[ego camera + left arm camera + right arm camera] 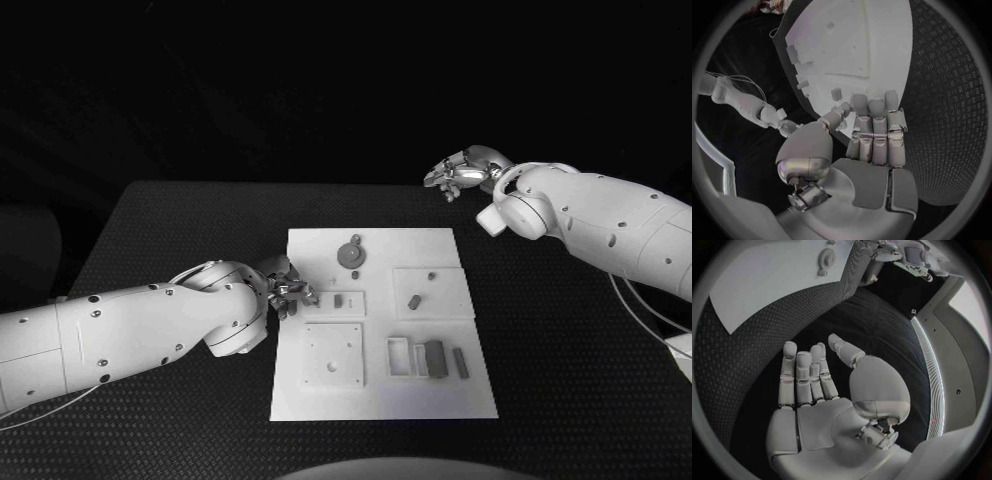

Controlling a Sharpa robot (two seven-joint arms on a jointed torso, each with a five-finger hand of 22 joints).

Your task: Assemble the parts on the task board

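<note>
Now right hand empty, fingers apart.

I see a dim scene with black surroundings; the white task board (pixel 382 400) takes the light and reads brightest. My wrist views bend straight edges strongly near their circular rims, and detail there softens.
</note>
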